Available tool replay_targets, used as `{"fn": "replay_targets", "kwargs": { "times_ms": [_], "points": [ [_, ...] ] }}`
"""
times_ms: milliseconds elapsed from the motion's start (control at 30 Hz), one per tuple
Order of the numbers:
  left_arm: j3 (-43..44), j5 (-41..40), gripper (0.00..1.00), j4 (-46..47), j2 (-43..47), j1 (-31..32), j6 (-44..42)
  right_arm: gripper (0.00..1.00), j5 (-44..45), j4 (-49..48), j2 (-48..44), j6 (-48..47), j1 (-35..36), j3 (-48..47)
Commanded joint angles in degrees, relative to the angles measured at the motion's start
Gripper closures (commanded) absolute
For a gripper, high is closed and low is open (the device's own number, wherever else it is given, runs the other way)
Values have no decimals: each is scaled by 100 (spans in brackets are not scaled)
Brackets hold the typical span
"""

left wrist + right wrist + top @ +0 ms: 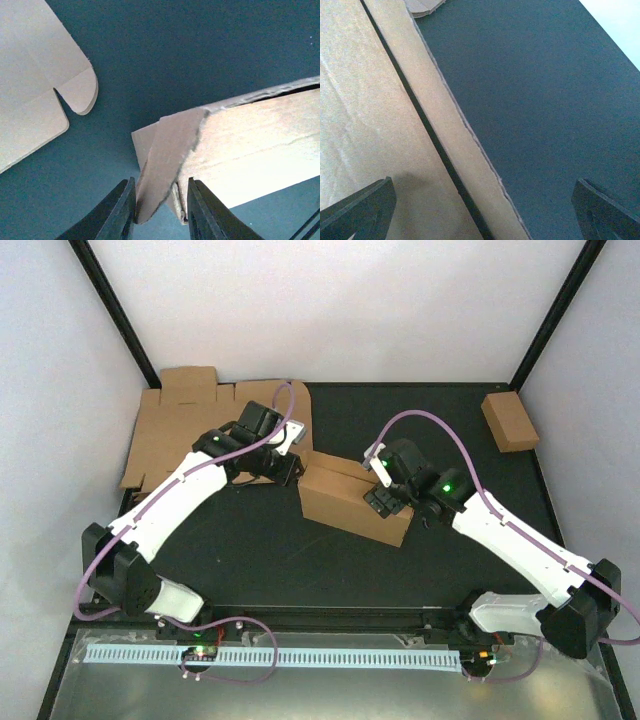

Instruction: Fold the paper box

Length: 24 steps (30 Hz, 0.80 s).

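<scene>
My left gripper [159,210] is part open astride the end flap [167,160] of the box [350,502], which stands half-formed in the middle of the table [250,550]; I judge this is to pin that end so the flap can swing in. My right gripper [480,210] hangs released astride a box edge, one finger above cardboard and one above table, placed to press a wall. There is room nearer me and to the right, but the flat sheet [175,435] behind my left wrist crowds that side.

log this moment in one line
step: fold paper box | left gripper: astride end flap | right gripper: open over its edge
</scene>
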<state>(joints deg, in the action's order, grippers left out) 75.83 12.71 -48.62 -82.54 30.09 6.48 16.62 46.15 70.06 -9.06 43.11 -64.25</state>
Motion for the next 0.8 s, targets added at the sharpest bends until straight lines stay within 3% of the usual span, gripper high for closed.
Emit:
{"fn": "replay_targets", "kwargs": {
  "times_ms": [0, 433, 767],
  "points": [
    [340, 152, 69, -124, 36, 35, 223, 0, 106, 87, 104, -35, 71, 99],
    [554, 213, 96, -356, -192, 98, 284, 0, 105, 103, 143, -66, 91, 45],
    [400, 273, 99, -423, -114, 129, 745, 0, 110, 105, 149, -55, 110, 26]
  ]
}}
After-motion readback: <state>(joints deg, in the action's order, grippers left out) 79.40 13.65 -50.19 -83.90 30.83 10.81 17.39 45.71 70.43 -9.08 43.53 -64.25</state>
